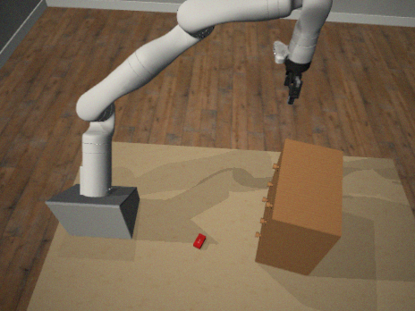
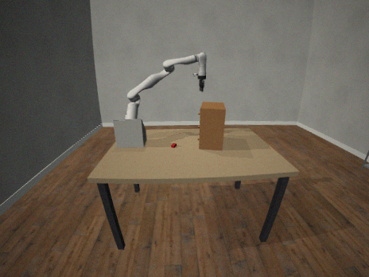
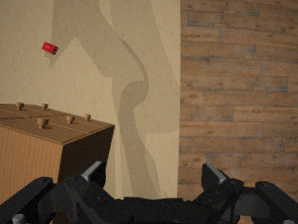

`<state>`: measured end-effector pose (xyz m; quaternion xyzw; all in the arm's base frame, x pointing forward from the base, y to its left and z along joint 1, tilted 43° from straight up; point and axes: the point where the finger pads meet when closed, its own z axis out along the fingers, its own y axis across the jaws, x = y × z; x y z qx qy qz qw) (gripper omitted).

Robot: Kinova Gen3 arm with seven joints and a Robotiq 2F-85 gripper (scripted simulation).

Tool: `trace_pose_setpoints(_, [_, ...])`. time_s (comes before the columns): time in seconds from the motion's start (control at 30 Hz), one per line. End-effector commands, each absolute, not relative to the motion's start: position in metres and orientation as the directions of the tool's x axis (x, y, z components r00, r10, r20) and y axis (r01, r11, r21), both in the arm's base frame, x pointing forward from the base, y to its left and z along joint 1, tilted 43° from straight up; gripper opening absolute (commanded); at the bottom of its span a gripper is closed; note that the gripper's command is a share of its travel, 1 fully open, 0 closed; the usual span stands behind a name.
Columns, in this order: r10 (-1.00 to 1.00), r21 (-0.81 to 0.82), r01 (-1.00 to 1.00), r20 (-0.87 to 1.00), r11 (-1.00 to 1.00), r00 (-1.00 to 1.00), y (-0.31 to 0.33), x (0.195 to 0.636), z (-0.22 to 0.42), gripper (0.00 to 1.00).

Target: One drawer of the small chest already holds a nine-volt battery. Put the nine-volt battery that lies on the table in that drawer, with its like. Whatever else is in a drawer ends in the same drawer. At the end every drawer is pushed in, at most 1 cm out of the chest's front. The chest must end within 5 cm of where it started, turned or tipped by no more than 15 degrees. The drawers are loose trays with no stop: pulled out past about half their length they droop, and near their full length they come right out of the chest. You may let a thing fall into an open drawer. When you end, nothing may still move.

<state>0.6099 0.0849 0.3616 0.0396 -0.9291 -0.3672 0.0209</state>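
The red nine-volt battery [image 1: 199,241] [image 2: 173,146] [image 3: 49,48] lies on the table between the arm's base and the chest. The brown wooden chest [image 1: 309,188] [image 2: 211,127] [image 3: 30,155] stands upright, its front with several small knobs facing the arm's base. No drawer looks pulled out; the insides of the drawers are hidden. My gripper [image 1: 292,102] [image 2: 201,90] [image 3: 153,173] is open and empty. It hangs high above the level of the chest's top, toward the far end of the chest in the top view, with the fingers pointing down.
The table [image 1: 156,277] [image 2: 191,165] [image 3: 95,95] carries the grey base block [image 1: 100,219] [image 2: 130,134] of the arm at the left. The table's far edge lies beyond the chest, with the wooden floor [image 1: 179,89] [image 3: 235,100] past it. Shadows of the arm fall across the table.
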Motion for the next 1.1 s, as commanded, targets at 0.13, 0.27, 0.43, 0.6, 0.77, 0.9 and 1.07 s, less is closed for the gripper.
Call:
trace_pose_setpoints(0.13, [-0.086,0.686,-0.056,0.009,0.726,-0.996,0.0835,0.6101,0.3623,1.00])
trace_pose_setpoints(0.27, [-0.086,0.686,-0.056,0.009,0.726,-0.996,0.0835,0.6101,0.3623,1.00])
trace_pose_setpoints(0.43, [-0.086,0.686,-0.056,0.009,0.726,-0.996,0.0835,0.6101,0.3623,1.00])
trace_pose_setpoints(0.6, [-0.086,0.686,-0.056,0.009,0.726,-0.996,0.0835,0.6101,0.3623,1.00])
trace_pose_setpoints(0.77, [-0.086,0.686,-0.056,0.009,0.726,-0.996,0.0835,0.6101,0.3623,1.00])
trace_pose_setpoints(0.9, [-0.085,0.686,-0.055,0.010,0.726,-0.996,0.0832,0.6097,0.3616,1.00])
trace_pose_setpoints(1.07, [-0.084,0.686,-0.053,0.011,0.726,-0.996,0.0817,0.6078,0.3584,1.00])
